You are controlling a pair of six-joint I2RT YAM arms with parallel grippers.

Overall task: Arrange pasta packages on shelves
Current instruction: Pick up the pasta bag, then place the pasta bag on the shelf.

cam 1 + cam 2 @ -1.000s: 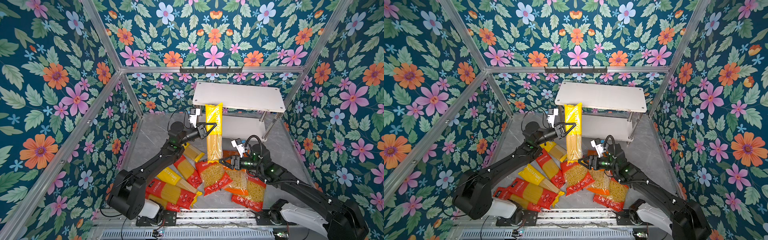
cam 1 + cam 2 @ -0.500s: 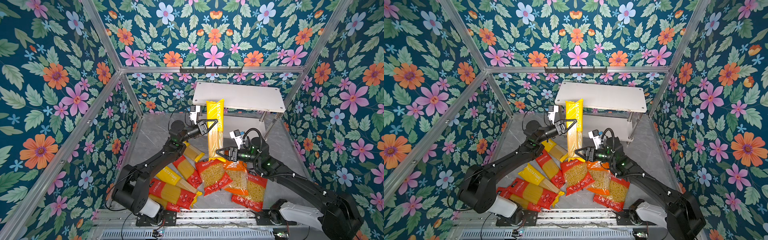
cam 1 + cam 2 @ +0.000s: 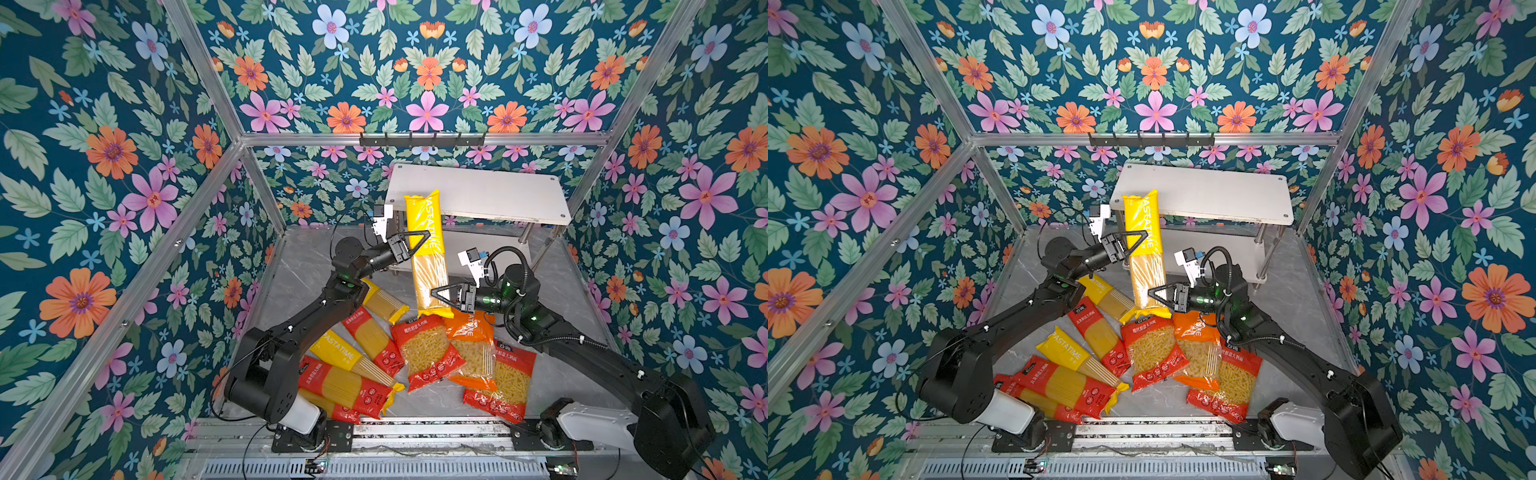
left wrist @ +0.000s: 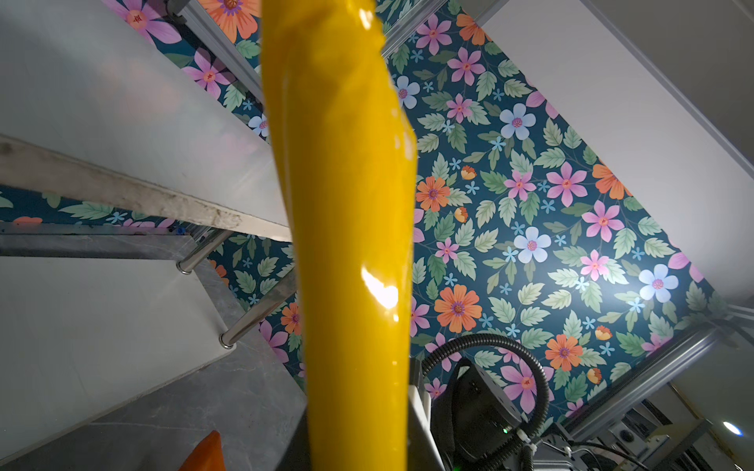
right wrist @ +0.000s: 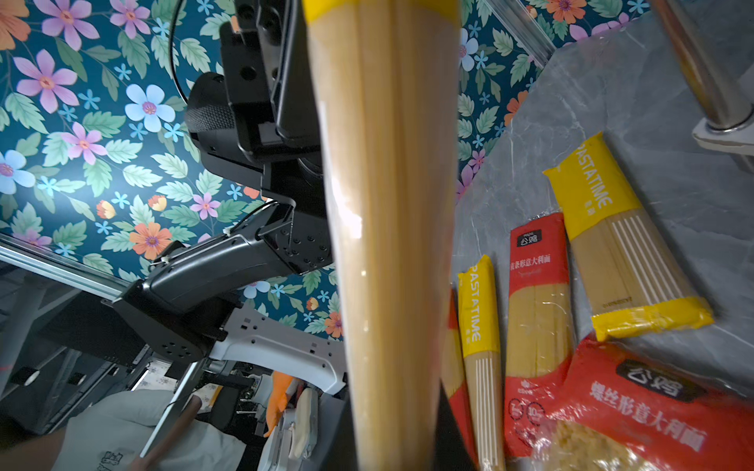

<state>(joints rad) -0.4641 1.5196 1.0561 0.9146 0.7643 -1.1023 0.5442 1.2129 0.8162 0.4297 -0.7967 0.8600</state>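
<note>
lower shelf partly behind yellow spaghetti pack

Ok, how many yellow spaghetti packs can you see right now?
3. One upright yellow pack is held in front of the shelves; a second yellow pack lies flat near its lower end; a third yellow pack lies nearer the front. Overlaps may hide more.

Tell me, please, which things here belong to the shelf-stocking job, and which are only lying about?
Belong to the job:
- yellow spaghetti pack, held upright in the air
- eight pasta packs on the floor
- white two-tier shelves

Only lying about:
- black hook rail
- floral walls
- aluminium frame
</note>
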